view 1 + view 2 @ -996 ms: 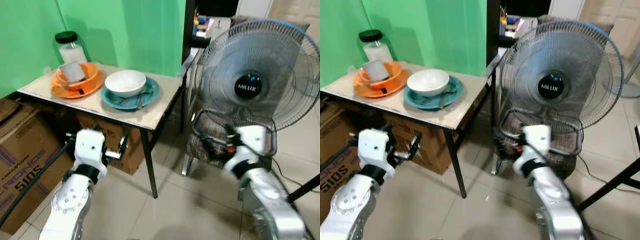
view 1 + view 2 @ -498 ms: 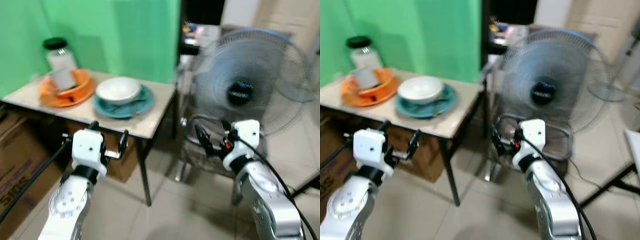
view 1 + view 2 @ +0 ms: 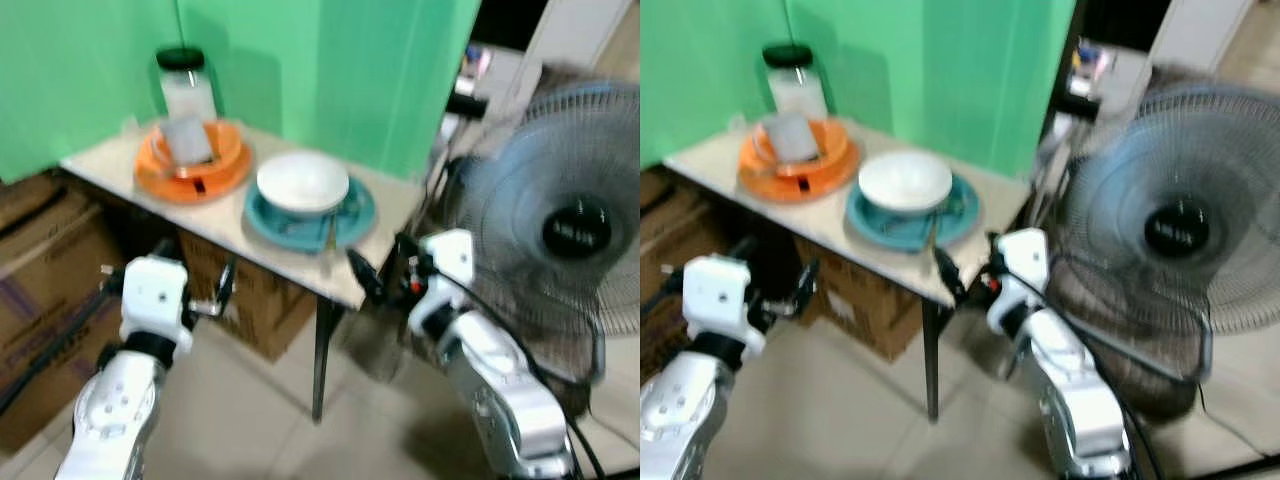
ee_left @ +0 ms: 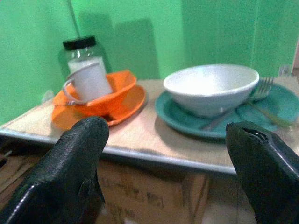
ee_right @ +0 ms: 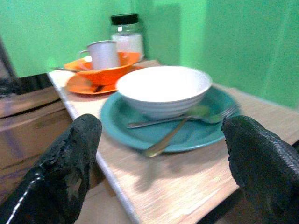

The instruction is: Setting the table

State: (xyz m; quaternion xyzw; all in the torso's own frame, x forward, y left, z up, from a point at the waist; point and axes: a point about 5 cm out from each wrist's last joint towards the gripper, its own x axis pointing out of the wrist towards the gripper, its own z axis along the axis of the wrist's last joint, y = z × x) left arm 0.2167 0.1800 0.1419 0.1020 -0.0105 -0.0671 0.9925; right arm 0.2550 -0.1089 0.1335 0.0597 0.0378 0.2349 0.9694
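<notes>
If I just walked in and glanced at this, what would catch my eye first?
Probably the bright dishes on the small table against the green wall: a white bowl on a teal plate with a fork, beside an orange bowl on an orange plate, holding a mug, with a black-lidded jar behind. Next, the big fan at the right. The left gripper and right gripper are open, low before the table's front edge.

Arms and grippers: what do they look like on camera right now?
Both arms are silver-white with a boxy white wrist block. Left gripper and right gripper each have two long black fingers, rough-textured up close. Black cables run along both arms; the right wrist has a red spot.
</notes>
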